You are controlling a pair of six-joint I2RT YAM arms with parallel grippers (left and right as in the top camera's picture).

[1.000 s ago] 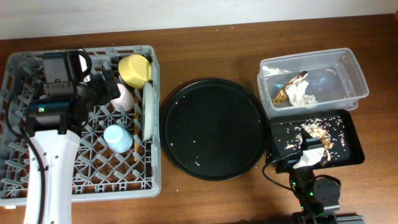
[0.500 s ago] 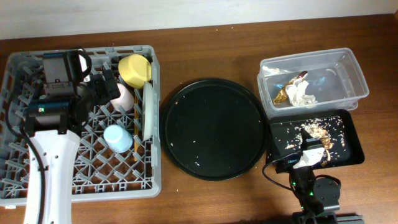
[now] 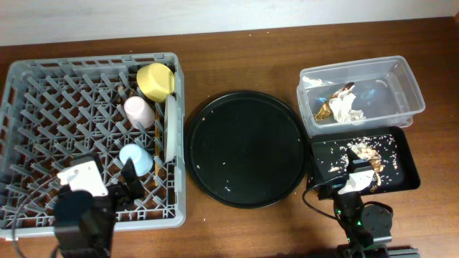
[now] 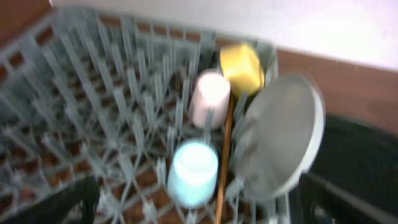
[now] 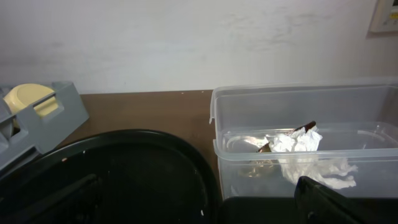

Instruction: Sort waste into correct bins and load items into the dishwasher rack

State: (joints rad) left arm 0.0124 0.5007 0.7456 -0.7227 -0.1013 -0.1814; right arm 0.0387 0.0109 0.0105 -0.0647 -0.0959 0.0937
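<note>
the overhead view looks straight down from high up and sees the whole surface, with the dishwasher rack (image 3: pixel 93 59) on the left, the round black tray (image 3: pixel 247 147) in the middle and the clear tub (image 3: pixel 409 86) on the right. the left wrist view sits close over the near end of the rack and looks along it to the far wall, a bit blurry. the right wrist view sits low by the surface and faces that wall too, and all three views share the yellow bowl (image 3: pixel 155 80).
</note>
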